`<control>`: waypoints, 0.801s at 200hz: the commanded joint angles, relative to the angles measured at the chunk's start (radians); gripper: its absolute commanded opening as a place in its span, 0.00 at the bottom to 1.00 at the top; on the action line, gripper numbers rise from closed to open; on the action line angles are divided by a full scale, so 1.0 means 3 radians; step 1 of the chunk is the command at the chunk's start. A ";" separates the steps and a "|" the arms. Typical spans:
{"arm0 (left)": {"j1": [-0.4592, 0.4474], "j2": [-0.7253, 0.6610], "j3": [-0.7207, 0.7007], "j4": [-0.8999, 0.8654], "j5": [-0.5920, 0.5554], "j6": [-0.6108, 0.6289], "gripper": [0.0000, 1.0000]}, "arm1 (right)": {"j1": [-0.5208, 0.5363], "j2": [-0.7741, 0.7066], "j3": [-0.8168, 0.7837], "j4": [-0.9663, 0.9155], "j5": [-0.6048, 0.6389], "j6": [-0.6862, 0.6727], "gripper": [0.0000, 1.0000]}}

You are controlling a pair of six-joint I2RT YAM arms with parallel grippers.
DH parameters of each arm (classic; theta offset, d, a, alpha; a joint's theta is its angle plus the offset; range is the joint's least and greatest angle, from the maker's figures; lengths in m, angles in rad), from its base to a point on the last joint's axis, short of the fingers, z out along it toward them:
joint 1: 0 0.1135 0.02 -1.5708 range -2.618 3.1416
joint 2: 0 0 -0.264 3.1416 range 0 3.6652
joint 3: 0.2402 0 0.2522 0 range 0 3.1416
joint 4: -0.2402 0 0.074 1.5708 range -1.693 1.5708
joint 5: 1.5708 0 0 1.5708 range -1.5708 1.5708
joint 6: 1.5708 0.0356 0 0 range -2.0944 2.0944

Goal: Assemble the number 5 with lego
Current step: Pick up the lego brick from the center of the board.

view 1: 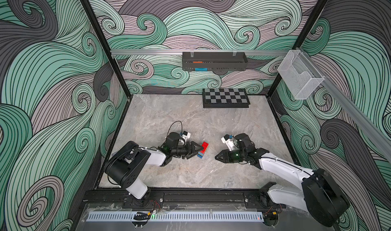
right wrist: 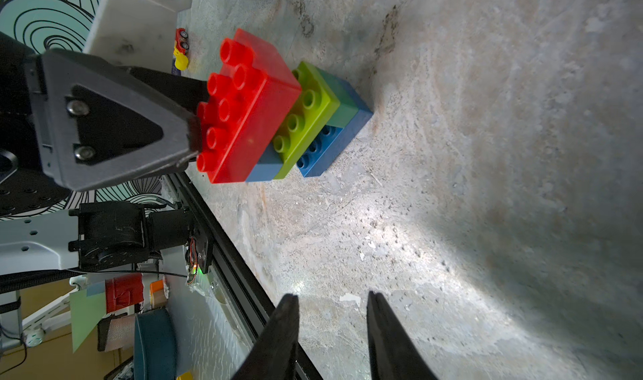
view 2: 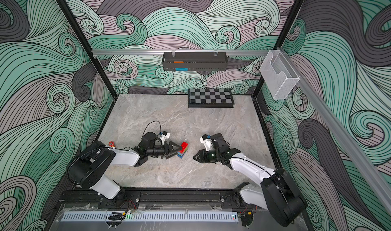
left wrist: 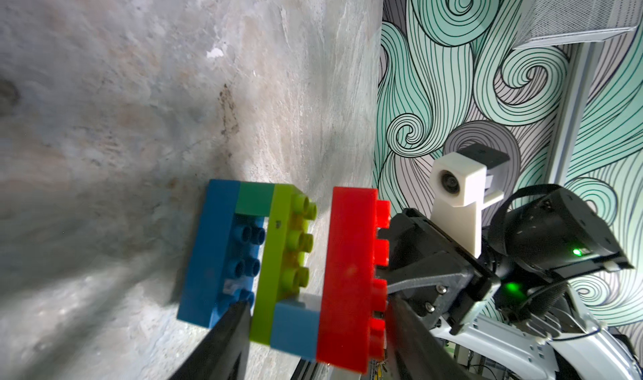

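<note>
The lego stands on the table as one stack shaped like the number 5 (view 1: 202, 150). From the top down it is a red brick (left wrist: 348, 273), a light blue small one (left wrist: 295, 329), a lime green brick (left wrist: 275, 256), a dark green small one (left wrist: 255, 197) and a dark blue base (left wrist: 212, 249). My left gripper (view 1: 200, 151) reaches in from the left. One finger lies against the red studs and the other in the gap above the blue base, and the gripper is opening around the upper bricks. My right gripper (right wrist: 332, 294) is open and empty, a short way right of the stack.
A red-and-yellow toy car (view 2: 111, 144) lies by the left arm's elbow. A folded chessboard (view 1: 225, 97) sits at the back wall, under a black hanging tray (view 1: 213, 60). A clear mesh bin (view 1: 300, 75) hangs on the right rail.
</note>
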 commanded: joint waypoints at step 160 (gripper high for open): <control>-0.0998 -0.0692 0.1505 -0.3869 -0.2116 0.1578 0.88 | -0.0057 -0.0315 0.0090 -0.0339 0.0107 -0.0171 0.36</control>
